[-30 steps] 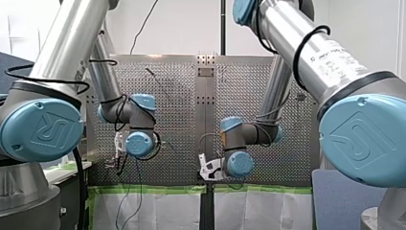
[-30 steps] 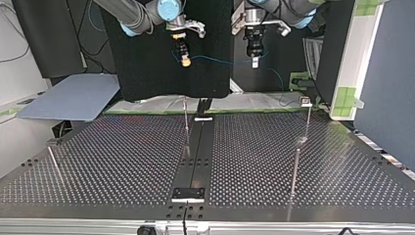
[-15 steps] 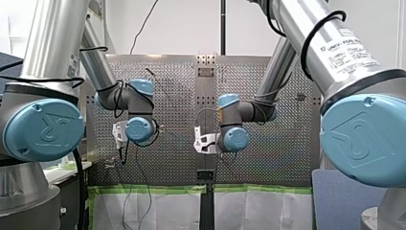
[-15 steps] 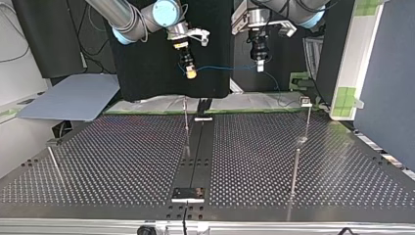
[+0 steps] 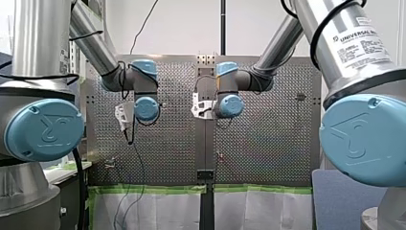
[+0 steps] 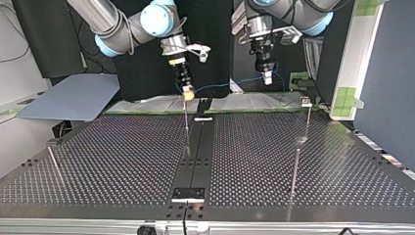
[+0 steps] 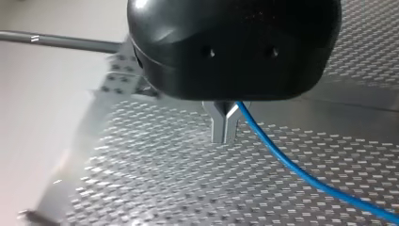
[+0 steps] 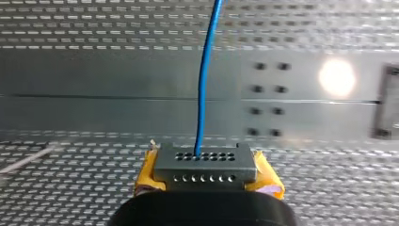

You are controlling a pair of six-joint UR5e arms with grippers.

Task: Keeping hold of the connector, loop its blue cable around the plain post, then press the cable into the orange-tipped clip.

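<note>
Between my right gripper [image 6: 187, 91] (yellow pads) and my left gripper [image 6: 267, 78] hangs a blue cable [image 6: 221, 85], seemingly slack.

The perforated bench [image 6: 122, 161] carries a dark strip [image 6: 198, 152] down its middle, with a small plate [image 6: 188, 194] at its near end. A thin middle post [image 6: 186, 128] stands just beside the strip. At the top view's right are a near post [image 6: 294, 174] and a far post [image 6: 307, 122], and at its left a leaning left post [image 6: 55, 165].
</note>
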